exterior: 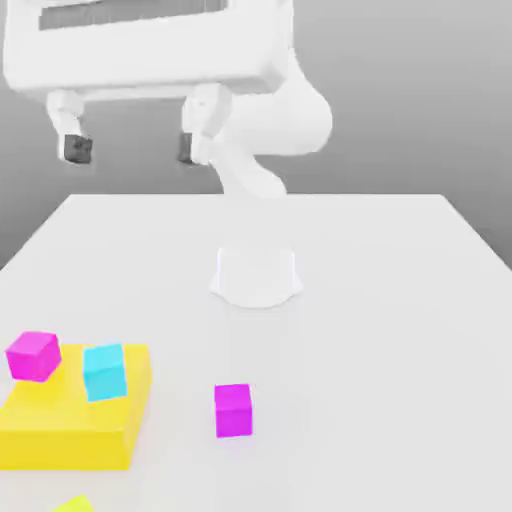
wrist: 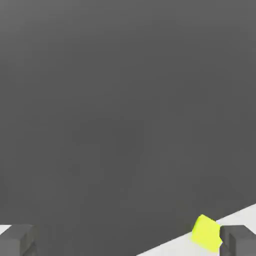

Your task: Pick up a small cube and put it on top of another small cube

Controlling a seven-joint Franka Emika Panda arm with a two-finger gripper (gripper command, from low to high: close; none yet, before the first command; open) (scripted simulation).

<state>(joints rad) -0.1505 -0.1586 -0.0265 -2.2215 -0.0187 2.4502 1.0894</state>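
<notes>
My gripper (exterior: 130, 148) hangs high above the white table (exterior: 380, 300), close to the camera in the exterior view, with its jaws spread wide and nothing between them. The two dark fingertips (exterior: 77, 149) point downward and stand well apart from each other. In the hand view the same gripper (wrist: 128, 241) appears with a grey fingertip (wrist: 16, 240) at each lower corner, and a dark grey backdrop fills the space between them.

Behind the fingers in the exterior view, my white arm (exterior: 270, 130) curves down to its round base (exterior: 256, 277), which sits near the middle of the table.

Below and well apart from my jaws, toward the exterior view's left, a flat yellow block (exterior: 70, 425) lies on the table. A magenta cube (exterior: 33, 355) rests at that block's far left corner, tilted and partly overhanging. A cyan cube (exterior: 104, 371) stands on the block just beside it, also slightly tilted. A second magenta cube (exterior: 233, 410) sits alone on the bare table, to the exterior view's right of the yellow block and near it.

At the near edge of the table, a small yellow-green cube (exterior: 74, 504) pokes into the exterior view. The hand view shows it (wrist: 206, 233) just beside one of my fingertips, against a strip of the white table (wrist: 175, 247).
</notes>
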